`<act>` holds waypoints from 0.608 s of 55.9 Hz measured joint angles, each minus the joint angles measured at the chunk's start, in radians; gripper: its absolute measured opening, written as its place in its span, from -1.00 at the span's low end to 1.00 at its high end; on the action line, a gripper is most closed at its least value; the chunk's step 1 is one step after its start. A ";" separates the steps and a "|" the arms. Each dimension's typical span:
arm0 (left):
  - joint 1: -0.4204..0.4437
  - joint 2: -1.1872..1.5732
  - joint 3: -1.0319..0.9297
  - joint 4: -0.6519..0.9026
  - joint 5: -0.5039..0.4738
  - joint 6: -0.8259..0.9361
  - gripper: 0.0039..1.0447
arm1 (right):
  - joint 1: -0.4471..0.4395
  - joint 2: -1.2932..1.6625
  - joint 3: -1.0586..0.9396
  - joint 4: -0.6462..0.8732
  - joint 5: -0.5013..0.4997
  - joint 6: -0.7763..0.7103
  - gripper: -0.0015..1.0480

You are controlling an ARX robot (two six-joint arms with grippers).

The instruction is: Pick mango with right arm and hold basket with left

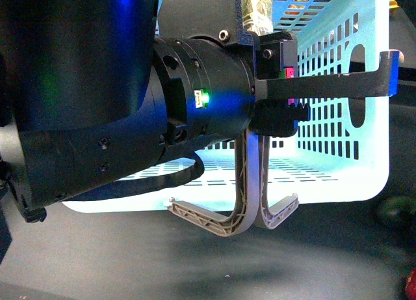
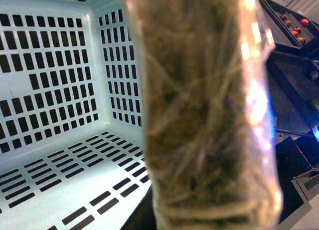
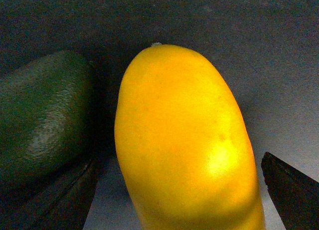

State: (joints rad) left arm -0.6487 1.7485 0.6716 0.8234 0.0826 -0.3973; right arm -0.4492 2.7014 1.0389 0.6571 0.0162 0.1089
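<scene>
Right wrist view: the mango [image 3: 184, 140] is seen lying on a dark surface, flanked by the spread fingers of the right gripper [image 3: 178, 160], with neither seen touching it. A dark green fruit [image 3: 42, 115] is set just beside it. The left gripper [image 1: 325, 95] is pictured at the turquoise basket [image 1: 338, 46]; its grip cannot be told.

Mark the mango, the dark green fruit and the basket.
mango [image 3: 184, 140], right wrist view, middle of its yellow skin.
dark green fruit [image 3: 40, 120], right wrist view, middle of its visible side.
basket [image 1: 378, 137], front view, solid band at the edge of its slotted wall.
</scene>
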 joint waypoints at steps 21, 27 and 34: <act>0.000 0.000 0.000 0.000 0.001 0.000 -0.92 | -0.026 -0.034 -0.042 0.017 -0.061 -0.004 0.09; 0.000 0.000 0.000 0.000 0.000 0.000 -0.92 | -0.022 -0.097 -0.090 0.030 -0.101 0.009 0.08; 0.000 0.000 0.000 0.000 0.000 0.000 -0.92 | -0.007 -0.193 -0.151 0.053 -0.138 0.021 0.08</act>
State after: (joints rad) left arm -0.6491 1.7485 0.6716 0.8234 0.0830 -0.3973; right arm -0.4561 2.5084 0.8875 0.7105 -0.1219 0.1295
